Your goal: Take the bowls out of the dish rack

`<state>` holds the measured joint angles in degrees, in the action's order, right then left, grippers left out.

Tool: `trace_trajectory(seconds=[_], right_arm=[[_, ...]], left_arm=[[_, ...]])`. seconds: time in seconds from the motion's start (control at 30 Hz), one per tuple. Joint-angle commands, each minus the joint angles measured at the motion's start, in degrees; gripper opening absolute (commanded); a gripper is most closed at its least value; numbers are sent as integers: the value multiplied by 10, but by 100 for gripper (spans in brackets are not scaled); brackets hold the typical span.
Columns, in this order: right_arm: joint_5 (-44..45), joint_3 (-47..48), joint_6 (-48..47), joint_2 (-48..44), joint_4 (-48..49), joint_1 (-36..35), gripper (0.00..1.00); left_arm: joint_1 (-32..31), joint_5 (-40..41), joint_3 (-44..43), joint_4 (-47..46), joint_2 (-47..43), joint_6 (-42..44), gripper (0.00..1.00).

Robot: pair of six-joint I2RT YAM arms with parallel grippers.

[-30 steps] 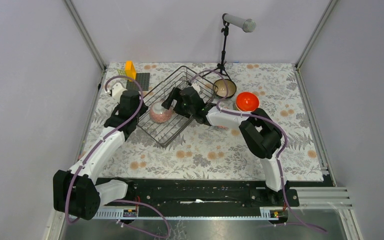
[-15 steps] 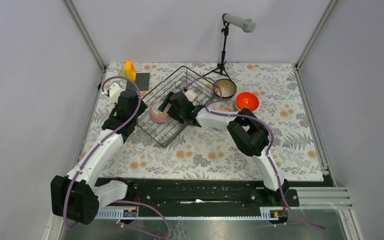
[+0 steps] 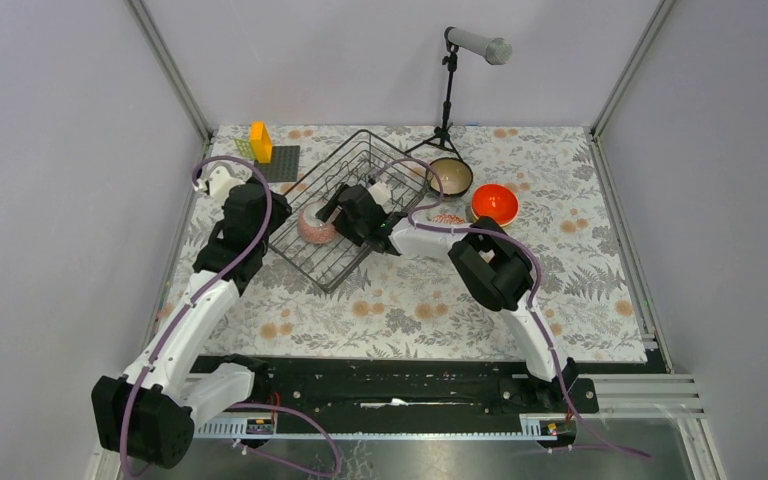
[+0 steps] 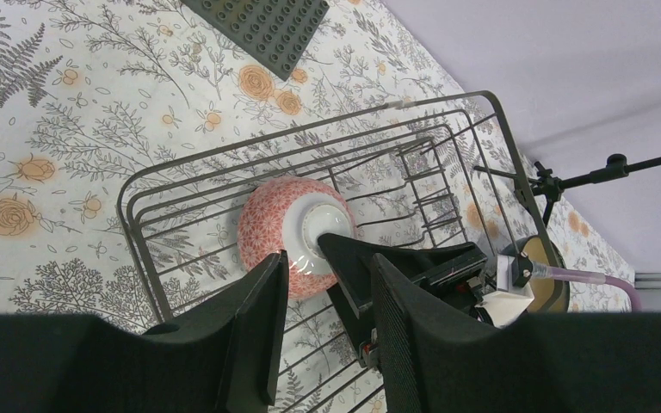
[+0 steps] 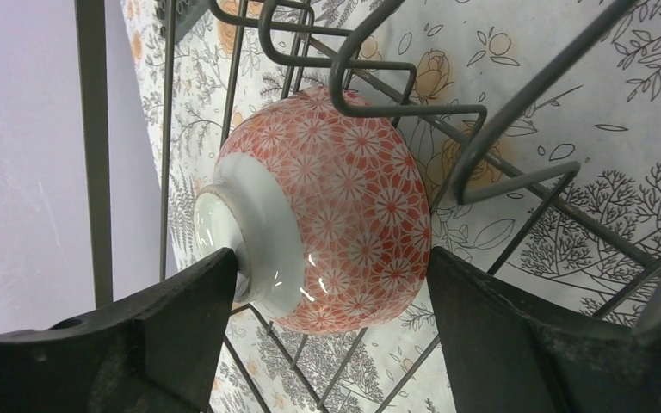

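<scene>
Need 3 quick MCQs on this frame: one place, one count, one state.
1. Where is the pink bowl? A in the dish rack B on the dark plate C beside the orange bowl
2. Bowls in the rack? A one B two C three
3. Left gripper? A shut on the bowl B open, empty C shut on a wire
Answers: A, rack wires surround it. A, no other bowl shows inside. B, a bare gap stands between its jaws.
</scene>
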<state>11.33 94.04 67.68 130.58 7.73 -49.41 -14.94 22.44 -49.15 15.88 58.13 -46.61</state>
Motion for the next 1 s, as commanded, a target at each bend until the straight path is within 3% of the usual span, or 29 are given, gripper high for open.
trace_trajectory(seconds=[0.0,0.17,0.53,0.6,0.97], right_arm=[[20,-25,16,-6,46,-2,83],[21,-32,18,-11,63,-2,86],[53,-97,-10,-75,109,-2,65],[49,-104,-38,-91,123,-4,60],[3,-93,-191,-140,109,-13,49]], left_arm=[[3,-14,-1,-14,-4,-7,45],[3,-17,0,-14,-10,-9,46],[3,-25,-4,-6,-24,-8,46],[3,-23,-4,-5,-29,-8,46],[3,-16,4,6,-39,-2,47]])
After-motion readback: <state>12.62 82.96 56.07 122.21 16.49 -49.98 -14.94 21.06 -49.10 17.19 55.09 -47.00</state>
